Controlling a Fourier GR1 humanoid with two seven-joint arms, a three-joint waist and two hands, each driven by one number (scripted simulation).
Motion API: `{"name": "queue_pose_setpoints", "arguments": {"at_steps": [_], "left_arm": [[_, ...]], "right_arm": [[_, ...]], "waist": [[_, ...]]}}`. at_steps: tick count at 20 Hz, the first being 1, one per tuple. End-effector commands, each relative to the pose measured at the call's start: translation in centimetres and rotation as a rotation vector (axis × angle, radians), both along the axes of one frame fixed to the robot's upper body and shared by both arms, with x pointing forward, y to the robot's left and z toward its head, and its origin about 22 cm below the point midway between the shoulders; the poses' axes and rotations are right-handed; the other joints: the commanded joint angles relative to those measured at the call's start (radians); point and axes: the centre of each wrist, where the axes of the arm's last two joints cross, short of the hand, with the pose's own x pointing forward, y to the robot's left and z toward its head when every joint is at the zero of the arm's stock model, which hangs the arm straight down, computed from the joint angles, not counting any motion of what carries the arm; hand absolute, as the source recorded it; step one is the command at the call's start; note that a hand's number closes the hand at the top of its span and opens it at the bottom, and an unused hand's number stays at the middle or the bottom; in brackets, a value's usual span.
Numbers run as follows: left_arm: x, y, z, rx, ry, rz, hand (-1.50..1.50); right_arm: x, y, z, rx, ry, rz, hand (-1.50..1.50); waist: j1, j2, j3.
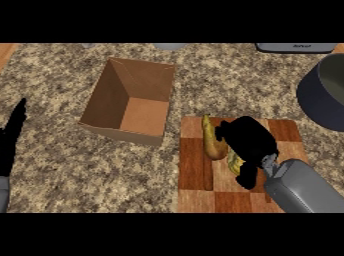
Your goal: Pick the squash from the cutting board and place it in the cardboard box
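Head view | cardboard box [128, 102] open | squash [213, 142] on cutting board [197, 175]

The black right hand [247, 140] on its grey forearm [302, 187] reached in from the lower right, fingers curled downward. The black left hand [4, 145] rested at the left edge, fingers straight, pointing up.

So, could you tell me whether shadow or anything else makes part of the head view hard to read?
In the head view the light is even, without glare; the cardboard box has its left inner wall shaded darker than its floor; the black right hand covers much of the squash on the cutting board, so its shape is partly hidden; the left hand reads as a dark silhouette.
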Motion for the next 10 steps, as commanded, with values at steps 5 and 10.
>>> {"name": "queue_pose_setpoints", "arguments": {"at_steps": [5, 10], "left_arm": [[1.2, -1.7, 0.4, -0.014, -0.029, -0.036, 0.00], [1.9, -0.9, 0.5, -0.006, -0.008, -0.002, 0.00]], "right_arm": [[7.5, -7.4, 5.1, 0.351, -0.247, 0.151, 1.50], [10.4, -8.2, 8.1, 0.547, -0.380, 0.241, 1.50]], "waist": [[0.033, 0.029, 0.007], [0.014, 0.021, 0.004]]}}
